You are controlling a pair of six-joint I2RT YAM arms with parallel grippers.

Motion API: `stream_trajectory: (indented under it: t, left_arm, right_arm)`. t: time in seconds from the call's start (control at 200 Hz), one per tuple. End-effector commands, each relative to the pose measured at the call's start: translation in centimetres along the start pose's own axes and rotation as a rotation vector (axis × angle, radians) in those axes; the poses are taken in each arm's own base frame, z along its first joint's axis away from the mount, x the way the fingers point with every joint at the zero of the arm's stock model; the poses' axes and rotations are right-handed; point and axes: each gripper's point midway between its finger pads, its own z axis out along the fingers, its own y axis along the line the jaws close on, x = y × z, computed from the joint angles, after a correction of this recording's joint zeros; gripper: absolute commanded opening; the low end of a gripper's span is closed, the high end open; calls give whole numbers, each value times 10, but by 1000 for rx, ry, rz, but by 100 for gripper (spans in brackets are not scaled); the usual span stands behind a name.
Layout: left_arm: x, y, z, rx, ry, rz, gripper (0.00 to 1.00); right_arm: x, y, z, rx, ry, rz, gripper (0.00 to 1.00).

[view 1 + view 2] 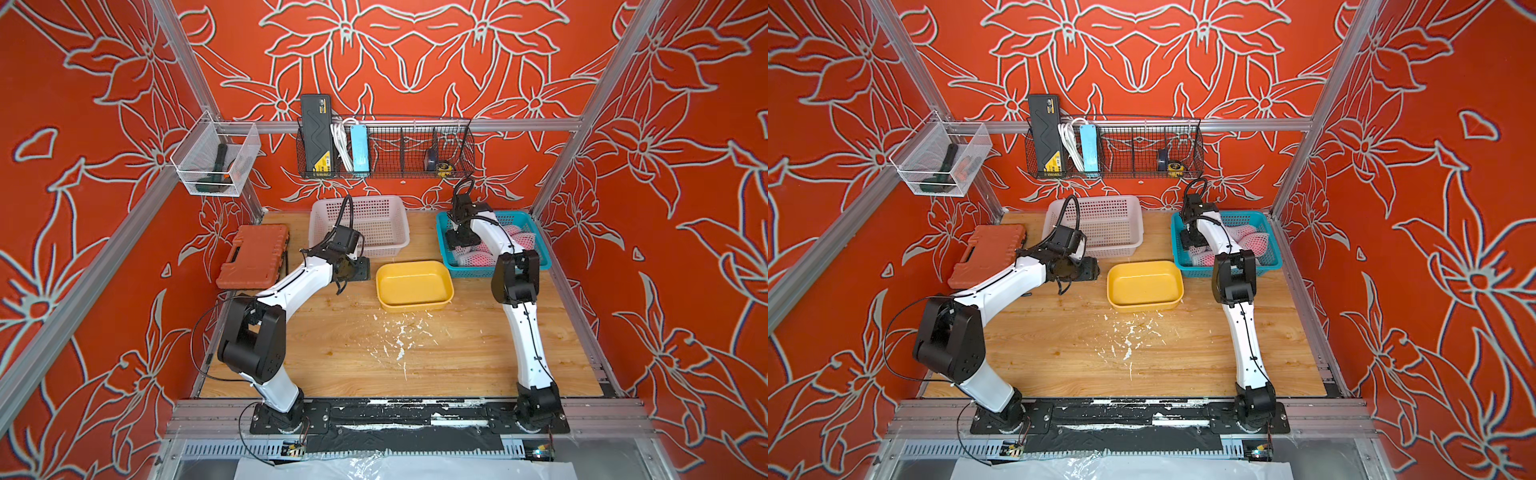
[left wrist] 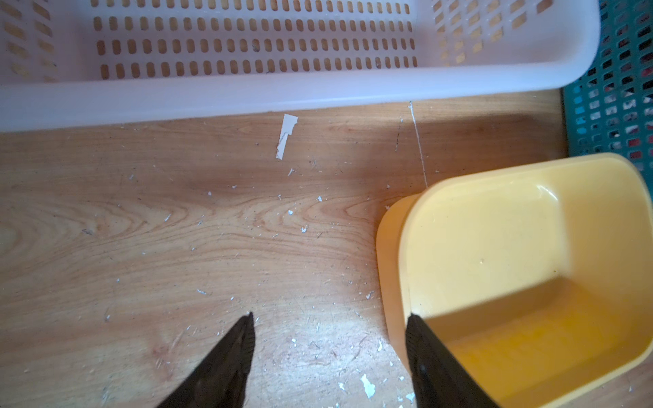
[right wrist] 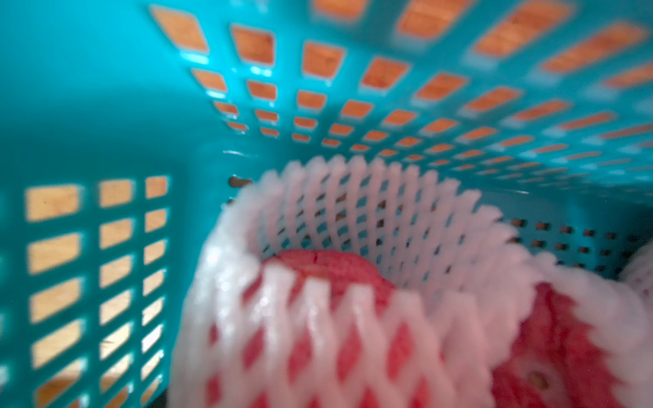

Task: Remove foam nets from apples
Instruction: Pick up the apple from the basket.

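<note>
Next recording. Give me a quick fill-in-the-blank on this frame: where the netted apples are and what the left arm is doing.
1. The apples, wrapped in foam nets, lie in the ____ basket.
2. The left gripper hovers over the table with its jaws ____.
3. The yellow tub holds ____.
Missing words: blue; open; nothing.

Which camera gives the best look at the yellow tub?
Both top views: the yellow tub shows whole, every rim edge visible. The left wrist view shows only part of it, close up. The right wrist view shows none of it.
</note>
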Motion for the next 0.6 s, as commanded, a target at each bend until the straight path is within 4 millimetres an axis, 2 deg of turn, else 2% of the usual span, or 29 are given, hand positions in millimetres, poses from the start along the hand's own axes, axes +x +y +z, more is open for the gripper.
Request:
stream_trajectory:
  t: [0.0,0.135,0.22,0.34,0.47,0.515,0.596]
  left_arm:
    - [-6,1,-15,10,-37,13,68]
    - [-6,1,-23,18,-54,19,68]
    - [-5,1,-27,25,-67,25,74]
    - [-3,1,-34,33,-83,30,76]
    - [0,0,-44,49,-108,32,77]
    - [1,1,-48,50,-113,33,77]
    - [5,1,-54,62,-124,38,77]
  right_arm:
    - [-24,-4,-50,14,-128,13,62]
    - [-34,-9,-84,18,-209,19,61]
    - [-39,-9,-104,6,-259,25,60]
    - [-42,-7,-133,-24,-321,18,59]
    - [-35,2,-163,-47,-381,-22,59]
    - [-32,6,-180,-57,-416,-37,59]
    - [-17,15,-200,-79,-451,-69,59]
